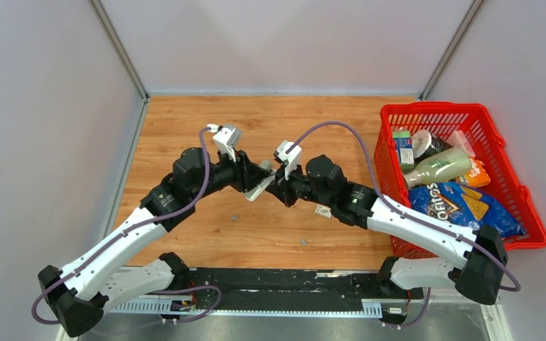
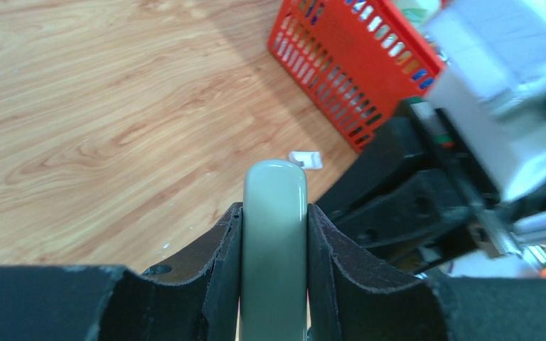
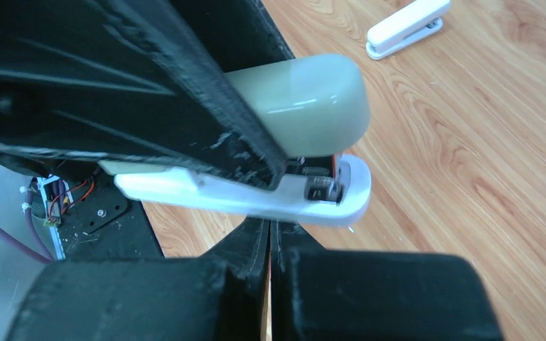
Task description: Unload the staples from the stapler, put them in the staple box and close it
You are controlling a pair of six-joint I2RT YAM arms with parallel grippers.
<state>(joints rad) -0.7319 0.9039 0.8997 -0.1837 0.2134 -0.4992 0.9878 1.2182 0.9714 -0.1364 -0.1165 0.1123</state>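
Black padded left gripper point(image 2: 274, 213) clamps smooth rounded grey-green stapler point(image 2: 275, 273); right gripper point(image 3: 270, 231) fingers together under glossy white base

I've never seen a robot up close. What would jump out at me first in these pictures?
First, the two grippers meeting over the middle of the wooden table. The left gripper is clamped on the grey-green top of a stapler held off the wood, and the right gripper is closed just beneath its white base. Next is the bright red basket at the table's right edge, crammed full, with a blue Doritos bag at its near end.
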